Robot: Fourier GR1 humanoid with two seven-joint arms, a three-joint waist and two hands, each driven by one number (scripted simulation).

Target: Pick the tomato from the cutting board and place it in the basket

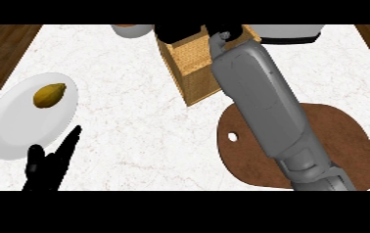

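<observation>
On the counter (137,129): one basket (189,65)

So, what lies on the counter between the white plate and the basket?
In the head view, nothing: only bare counter separates the white plate from the basket.
</observation>
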